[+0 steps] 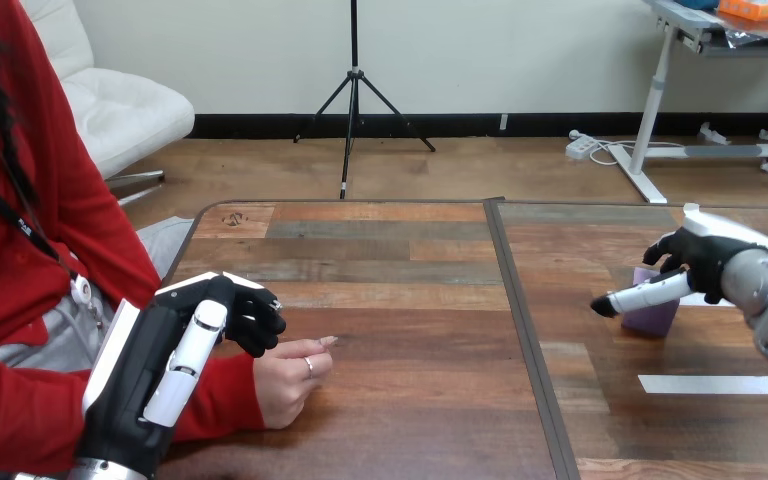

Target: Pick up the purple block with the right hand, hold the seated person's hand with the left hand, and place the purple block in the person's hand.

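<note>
The purple block (pixel 657 318) stands on the right half of the table (pixel 410 400). It is well back from the far edge. The right hand (pixel 705 258) is right at the block. Part of the hand crosses in front of the block and part is above its top. I cannot tell if the hand has hold of it.

The person's hand (pixel 288 385) lies on the left half of the table, near the left side, with its fingers tucked in. The left hand (pixel 145 380) comes up from the bottom left corner. It sits over the red sleeve (pixel 222 398) and reaches the back of the person's hand. I cannot tell if it holds the person's hand or just rests on top.

The two robot hands are well apart. Between the person's hand and the block is a wide stretch of bare wood. A dark seam (pixel 522 330) runs through it from the far edge to the near edge, where the two halves of the table meet.

A long strip of white tape (pixel 710 384) lies flat on the wood, nearer than the block. A small white bit (pixel 704 299) shows just beside the block, by the right hand.
</note>
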Tool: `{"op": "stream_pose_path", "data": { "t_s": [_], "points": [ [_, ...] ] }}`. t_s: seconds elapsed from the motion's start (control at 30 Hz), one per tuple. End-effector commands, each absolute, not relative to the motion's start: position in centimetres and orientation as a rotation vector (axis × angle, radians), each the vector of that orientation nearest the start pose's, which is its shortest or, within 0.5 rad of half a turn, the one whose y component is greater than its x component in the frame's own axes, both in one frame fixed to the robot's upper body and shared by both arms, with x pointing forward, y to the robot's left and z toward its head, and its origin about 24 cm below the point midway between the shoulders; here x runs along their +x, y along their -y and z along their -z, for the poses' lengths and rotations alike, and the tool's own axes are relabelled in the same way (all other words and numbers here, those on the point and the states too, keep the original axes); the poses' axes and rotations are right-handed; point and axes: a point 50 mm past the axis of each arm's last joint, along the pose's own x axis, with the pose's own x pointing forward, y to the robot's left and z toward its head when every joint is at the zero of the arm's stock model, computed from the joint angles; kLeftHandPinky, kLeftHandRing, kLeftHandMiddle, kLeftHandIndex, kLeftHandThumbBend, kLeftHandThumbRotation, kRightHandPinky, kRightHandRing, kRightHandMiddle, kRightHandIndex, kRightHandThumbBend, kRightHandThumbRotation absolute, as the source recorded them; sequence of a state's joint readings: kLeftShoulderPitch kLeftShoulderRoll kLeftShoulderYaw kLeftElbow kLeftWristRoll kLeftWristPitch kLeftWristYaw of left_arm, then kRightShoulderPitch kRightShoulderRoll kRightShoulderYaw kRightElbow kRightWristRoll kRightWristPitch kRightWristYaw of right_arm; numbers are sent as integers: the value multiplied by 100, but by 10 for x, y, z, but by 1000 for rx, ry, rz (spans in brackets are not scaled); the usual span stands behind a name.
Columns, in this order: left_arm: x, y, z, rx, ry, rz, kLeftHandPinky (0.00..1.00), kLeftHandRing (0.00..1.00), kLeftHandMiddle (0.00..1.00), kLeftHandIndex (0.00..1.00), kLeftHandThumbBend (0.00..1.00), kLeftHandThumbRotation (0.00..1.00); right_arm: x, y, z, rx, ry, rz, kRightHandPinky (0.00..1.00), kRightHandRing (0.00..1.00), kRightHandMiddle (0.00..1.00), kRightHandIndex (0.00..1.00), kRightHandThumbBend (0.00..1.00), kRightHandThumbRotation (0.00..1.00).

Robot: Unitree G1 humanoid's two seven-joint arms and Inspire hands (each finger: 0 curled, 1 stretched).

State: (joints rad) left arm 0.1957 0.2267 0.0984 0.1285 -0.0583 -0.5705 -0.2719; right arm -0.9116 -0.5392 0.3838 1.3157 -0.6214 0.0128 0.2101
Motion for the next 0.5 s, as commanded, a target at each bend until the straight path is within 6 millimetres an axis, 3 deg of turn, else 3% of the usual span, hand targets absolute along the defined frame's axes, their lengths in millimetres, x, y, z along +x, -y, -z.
{"op": "stream_pose_path", "data": {
  "t_s": [0.0, 0.47],
  "points": [
    [209, -212, -48, 267, 301, 169, 44, 48, 51, 50, 42, 100, 369, 276, -67, -1262, -643, -195, 65, 79, 83, 84, 100, 42],
    [211, -213, -48, 267, 300, 172, 44, 48, 51, 50, 41, 100, 370, 276, -70, -1282, -638, -194, 61, 75, 79, 79, 100, 33]
  ]
}}
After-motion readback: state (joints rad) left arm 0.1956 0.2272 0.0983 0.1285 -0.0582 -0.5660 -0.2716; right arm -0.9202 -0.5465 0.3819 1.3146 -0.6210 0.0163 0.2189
